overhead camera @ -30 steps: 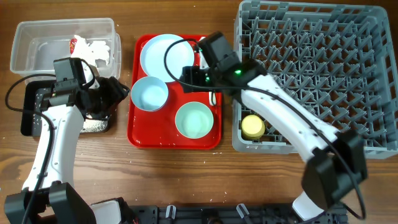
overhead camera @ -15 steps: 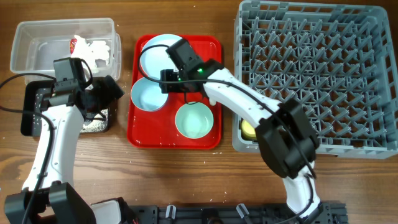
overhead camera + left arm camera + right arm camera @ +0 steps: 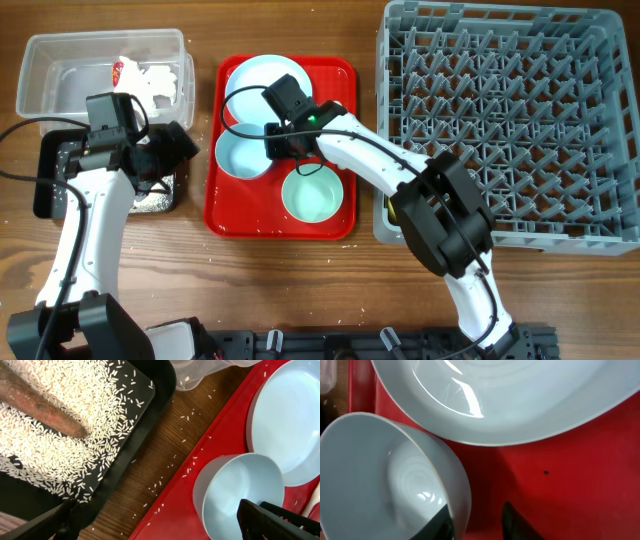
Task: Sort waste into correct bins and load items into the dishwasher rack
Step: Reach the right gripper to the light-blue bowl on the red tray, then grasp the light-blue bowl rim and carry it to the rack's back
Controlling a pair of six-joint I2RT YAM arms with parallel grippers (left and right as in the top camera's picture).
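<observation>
Pale blue bowl (image 3: 243, 153): sat on the left side of the red tray (image 3: 340, 228), just beside the pale blue plate (image 3: 262, 85), upright and empty.
Right end effector (image 3: 477, 522): fingers apart, astride the bowl's rim, one inside the wall and one outside over bare red tray. Not pressed on the wall yet, red visible in the gap.
Left end effector (image 3: 156, 507): fingers wide apart, nothing between them, hung over the strip of counter (image 3: 160, 455) between the black tray (image 3: 165, 380) and the red tray.
Step in hand: judged as the pick-up of this bowl for the dishwasher rack (image 3: 520, 120). Grip lined up, not taken.
Next move: called for closing on the rim wall, then a straight lift clear of the plate and the mint bowl (image 3: 313, 193), then a carry right to the rack and a set-down among the pegs.
Waste: rice grains (image 3: 75, 410) and the brown stick (image 3: 40, 405) lay in the black tray. Napkin (image 3: 160, 80) and wrapper (image 3: 118, 70) lay in the clear tub (image 3: 50, 70). A few stray grains dotted the counter and the red tray's edge.
Watch-out: thin pinch on a smooth rim, likely to swing or slip if lifted fast.
</observation>
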